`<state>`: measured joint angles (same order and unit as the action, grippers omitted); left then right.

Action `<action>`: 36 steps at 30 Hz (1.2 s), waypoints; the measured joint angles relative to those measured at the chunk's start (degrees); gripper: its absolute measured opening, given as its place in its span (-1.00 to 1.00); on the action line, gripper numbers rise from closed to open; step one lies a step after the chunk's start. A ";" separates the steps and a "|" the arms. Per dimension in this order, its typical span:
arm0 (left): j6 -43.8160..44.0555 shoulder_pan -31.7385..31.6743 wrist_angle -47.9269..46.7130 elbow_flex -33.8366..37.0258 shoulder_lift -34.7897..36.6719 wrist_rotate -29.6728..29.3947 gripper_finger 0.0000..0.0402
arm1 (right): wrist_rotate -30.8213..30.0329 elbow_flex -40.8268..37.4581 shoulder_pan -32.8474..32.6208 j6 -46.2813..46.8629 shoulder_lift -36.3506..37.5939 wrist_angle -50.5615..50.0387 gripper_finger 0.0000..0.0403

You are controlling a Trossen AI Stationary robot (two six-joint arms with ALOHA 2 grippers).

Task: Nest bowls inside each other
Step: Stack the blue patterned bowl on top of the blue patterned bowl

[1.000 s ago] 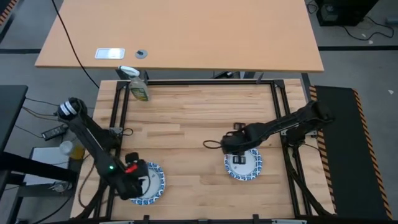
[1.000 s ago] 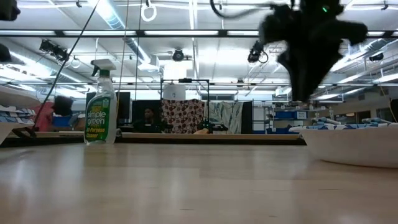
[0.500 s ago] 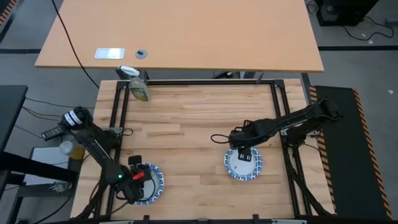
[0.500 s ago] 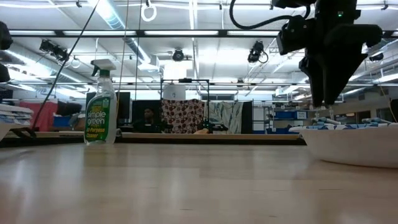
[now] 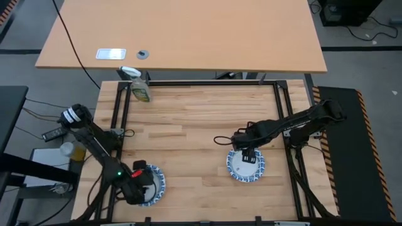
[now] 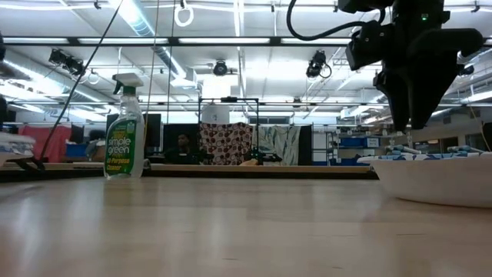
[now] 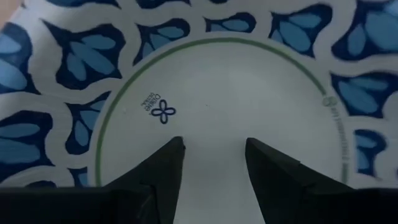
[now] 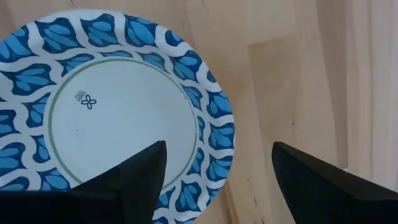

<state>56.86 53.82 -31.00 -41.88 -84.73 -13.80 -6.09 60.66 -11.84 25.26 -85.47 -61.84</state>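
Note:
Two blue-and-white patterned bowls rest on the wooden table. The left bowl [image 5: 157,178] [image 7: 224,81] lies near the front left. My left gripper [image 5: 141,183] [image 7: 211,152] stands open low over it, slanting down, its fingertips at the bowl's white centre. The right bowl [image 5: 249,173] [image 8: 118,106] [image 6: 438,181] lies right of the middle. My right gripper [image 5: 247,157] [image 8: 217,168] [image 6: 407,123] hangs open above it, pointing straight down and clear of the rim, with nothing between its fingers. My left gripper comes from above onto the white centre [image 7: 211,118] of the left bowl, which lies flat on the table. I cannot tell whether the fingertips [image 7: 173,149] touch it.
A spray bottle [image 5: 139,88] [image 6: 123,131] stands at the table's far left corner. Black frame rails [image 5: 119,125] run along the table's left and right sides. Bare wood [image 5: 195,138] lies between the two bowls and toward the far edge.
My left gripper has sunk toward its bowl and tipped steeper. My right gripper has shifted a little toward the table's right edge over its bowl and now points straight down. Both bowls have stayed where they were.

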 joint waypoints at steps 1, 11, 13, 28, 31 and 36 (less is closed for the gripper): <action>0.09 -0.12 2.23 1.77 0.02 -0.02 -0.10 | 0.07 0.00 0.02 -0.38 0.00 0.02 0.48; 0.54 -0.37 1.15 2.31 3.18 0.27 -0.10 | 2.35 -3.25 5.15 -2.77 -0.02 0.72 0.48; 0.56 -0.03 0.66 0.96 4.15 0.42 -0.10 | 3.29 -6.01 6.21 -3.31 -0.02 2.28 0.47; -2.66 2.16 -2.62 -0.88 12.28 -6.90 -0.10 | 8.74 -14.17 8.60 -3.35 -0.07 13.05 0.01; -4.51 2.16 -2.78 -0.88 13.10 -9.44 -0.10 | 9.35 -14.61 9.02 -2.33 -0.07 14.62 -0.12; -5.25 2.16 -2.84 -0.88 13.40 -11.68 -0.10 | 13.38 -14.82 9.83 -1.32 -0.07 19.87 -0.27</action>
<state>51.62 55.99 -33.85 -42.76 -71.33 -25.49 7.30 45.84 -2.00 23.94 -85.54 -41.97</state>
